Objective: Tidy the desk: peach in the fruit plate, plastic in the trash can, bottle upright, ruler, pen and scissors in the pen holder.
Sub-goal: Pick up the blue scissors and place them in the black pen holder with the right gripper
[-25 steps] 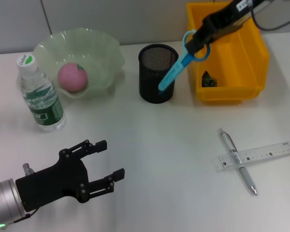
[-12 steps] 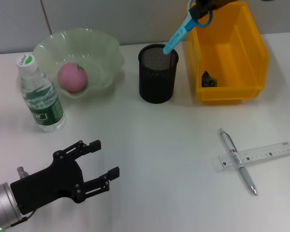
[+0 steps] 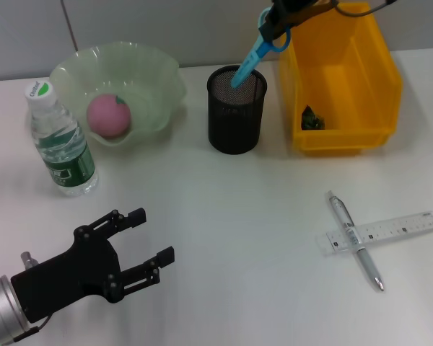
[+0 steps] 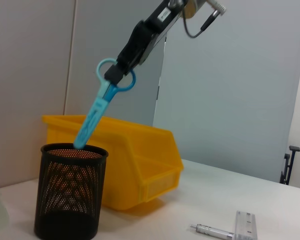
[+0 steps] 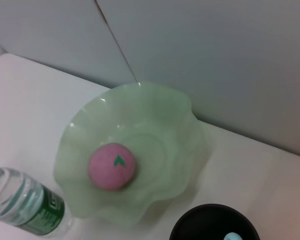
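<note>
Only faint green bottle (image 3: 60, 144) label

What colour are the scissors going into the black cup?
Light blue scissors, seen best in the left wrist view.

The scissors (image 3: 252, 56) tip is visible at the rim of the pen holder (image 3: 235, 119).

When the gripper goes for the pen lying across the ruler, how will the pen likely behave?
The pen looks round and smooth, so it may roll if nudged. Resting across the flat ruler, it probably rocks, and might drag the light ruler along.
</note>
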Controlling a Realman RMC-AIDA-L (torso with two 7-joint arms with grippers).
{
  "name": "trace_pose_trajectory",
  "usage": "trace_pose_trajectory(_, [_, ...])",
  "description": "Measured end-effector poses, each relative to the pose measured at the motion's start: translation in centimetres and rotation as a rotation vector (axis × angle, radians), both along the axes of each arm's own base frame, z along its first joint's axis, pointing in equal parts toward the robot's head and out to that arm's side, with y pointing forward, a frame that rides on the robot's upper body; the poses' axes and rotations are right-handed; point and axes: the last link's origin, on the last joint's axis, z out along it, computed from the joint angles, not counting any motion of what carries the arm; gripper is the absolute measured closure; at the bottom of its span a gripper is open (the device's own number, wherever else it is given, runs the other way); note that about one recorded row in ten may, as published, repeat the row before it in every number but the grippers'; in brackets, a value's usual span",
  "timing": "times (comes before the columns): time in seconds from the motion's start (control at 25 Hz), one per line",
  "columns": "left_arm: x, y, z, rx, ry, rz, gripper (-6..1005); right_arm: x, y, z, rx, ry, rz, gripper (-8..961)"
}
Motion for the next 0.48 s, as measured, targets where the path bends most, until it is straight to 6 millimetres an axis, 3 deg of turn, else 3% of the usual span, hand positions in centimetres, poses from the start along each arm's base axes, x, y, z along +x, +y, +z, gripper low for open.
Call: trace_pose_trajectory(0.48, [-0.1,-0.4,-0.1,-0.009,-0.01,0.008,191,0.2,0.0,-4.9,-0.011,-0.08,0.022,718])
